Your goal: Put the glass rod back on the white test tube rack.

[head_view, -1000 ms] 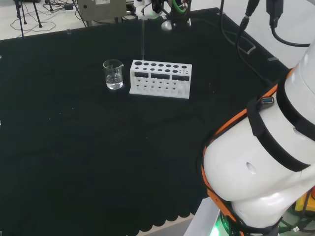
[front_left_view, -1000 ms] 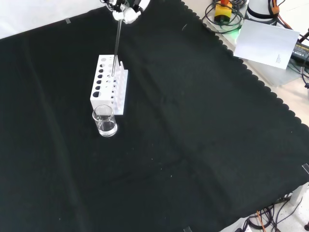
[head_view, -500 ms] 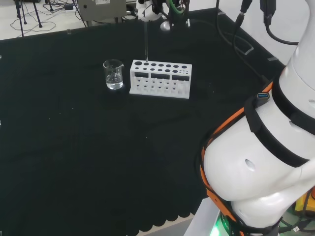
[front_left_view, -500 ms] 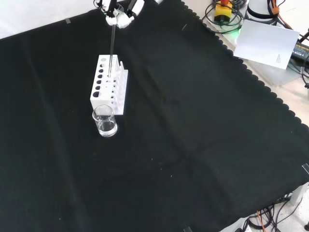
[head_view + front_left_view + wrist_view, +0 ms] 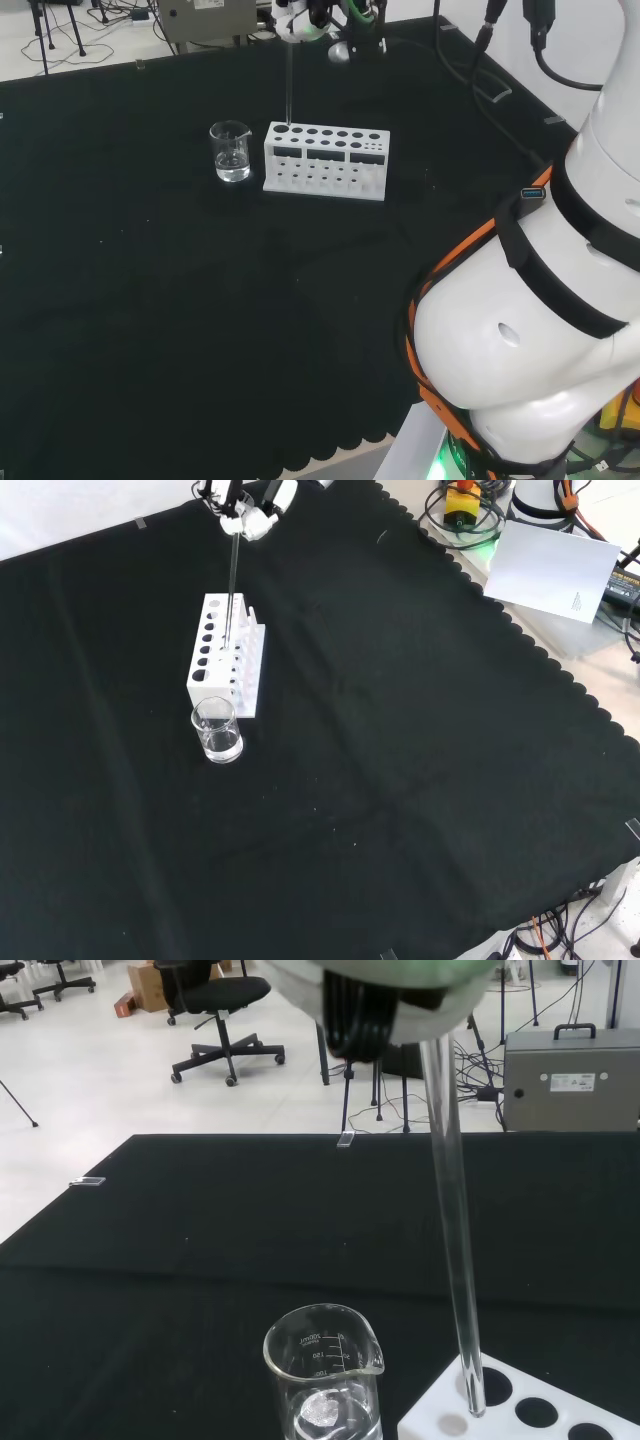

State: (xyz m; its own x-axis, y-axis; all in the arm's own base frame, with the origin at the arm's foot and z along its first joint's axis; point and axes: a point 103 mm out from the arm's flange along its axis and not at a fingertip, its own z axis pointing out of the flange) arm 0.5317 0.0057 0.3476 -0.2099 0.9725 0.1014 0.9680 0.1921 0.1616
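Pinched in the hand (image 5: 243, 502), the glass rod (image 5: 452, 1230) hangs upright, tip over the hole at the white test tube rack (image 5: 326, 160) end nearest the beaker (image 5: 324, 1380); you should lower straight down, then release.

On the black cloth (image 5: 400, 780) stand one white test tube rack (image 5: 326, 161) and one glass beaker (image 5: 230, 151), with a little clear liquid in it. There is one glass rod (image 5: 452, 1230), hanging straight down from the fingers of the one hand (image 5: 243, 502), its lower tip at the rack's end hole just beside the beaker. In the head view the rack's top shows two rows of round holes, the end ones too small to count surely.
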